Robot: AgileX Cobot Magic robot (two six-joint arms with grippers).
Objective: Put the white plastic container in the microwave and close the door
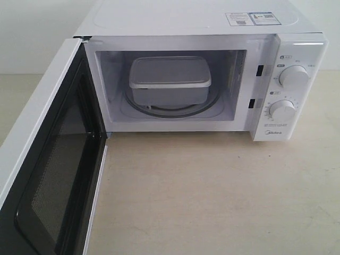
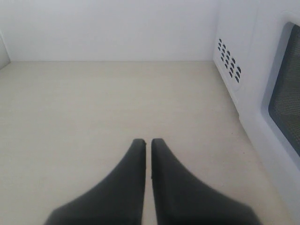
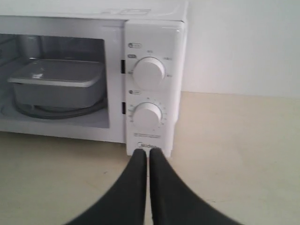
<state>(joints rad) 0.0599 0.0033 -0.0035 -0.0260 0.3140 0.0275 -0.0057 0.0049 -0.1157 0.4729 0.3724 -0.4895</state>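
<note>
1. Already placed: the white plastic container (image 1: 170,79), seated on the turntable (image 1: 159,112) inside the microwave (image 1: 186,18), long side lying across the opening.
2. Not yet shut: the door (image 1: 64,159), standing wide open on the left, hinged at the cavity's left edge.
3. Left gripper (image 2: 148,143): clenched on nothing, low over the table (image 2: 93,117), apparently just beside the door's outer face, with the side vents (image 2: 228,65) ahead. Nearer arm for the push.
4. Right gripper (image 3: 146,152): pinched together, empty, pointing at the knobs (image 3: 149,70), well apart from the door.
5. Nothing visible in the door's sweep.
</note>
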